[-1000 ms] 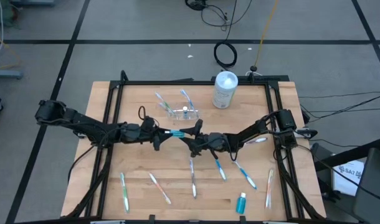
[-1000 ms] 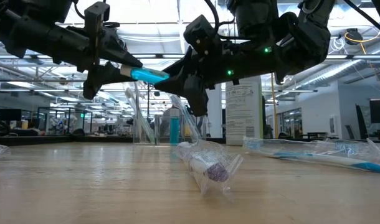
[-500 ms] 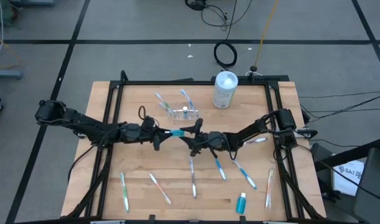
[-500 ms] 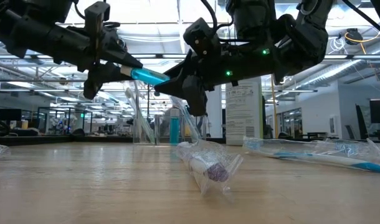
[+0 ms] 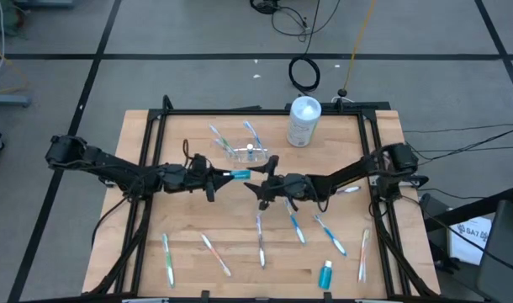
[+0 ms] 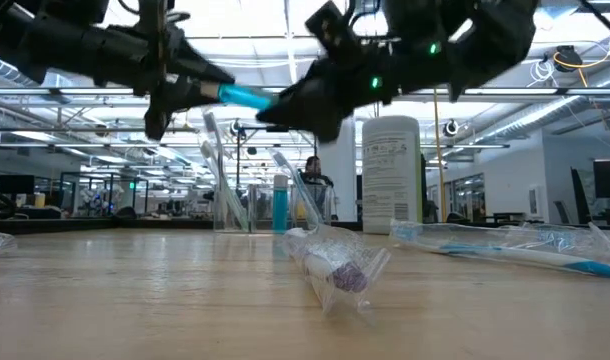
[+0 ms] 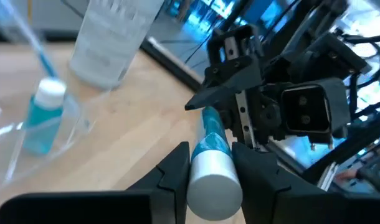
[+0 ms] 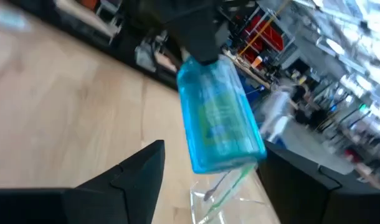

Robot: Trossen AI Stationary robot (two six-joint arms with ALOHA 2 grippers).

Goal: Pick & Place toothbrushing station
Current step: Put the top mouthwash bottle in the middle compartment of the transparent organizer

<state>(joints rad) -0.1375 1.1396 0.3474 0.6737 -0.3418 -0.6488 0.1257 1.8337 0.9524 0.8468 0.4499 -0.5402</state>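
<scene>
Toothpaste tube (image 5: 238, 175), blue with a white cap, is in the air above the middle of the table (image 5: 231, 244) in the high view, held between the two arms. The left gripper (image 5: 216, 177) has its cap end, and the right gripper (image 5: 267, 183) stands just beside its blue end. The clear tumbler (image 5: 246, 152) stands upright a little behind them, with another tube inside. The white container (image 5: 304, 121) stands near the back edge. Several toothbrushes (image 5: 261, 240) are spread along the front of the table.

In the low view the tube (image 6: 243, 96) hangs high above the table, between both dark grippers.

In the left wrist view the left gripper (image 7: 209, 163) is clamped on the white cap of the tube (image 7: 213, 158), one finger (image 7: 177, 163) on each side. The right gripper (image 7: 224, 106) is at the far end of the tube.

In the right wrist view the right gripper (image 8: 209, 171) has its fingers (image 8: 131, 171) spread wide, and the blue end of the tube (image 8: 218, 121) is between them without touching.

I judge this is a handover in the air, and the tube now rests with the left arm alone. The next move, I think, needs the right arm to draw clear, and the left arm to carry the tube to the tumbler.
</scene>
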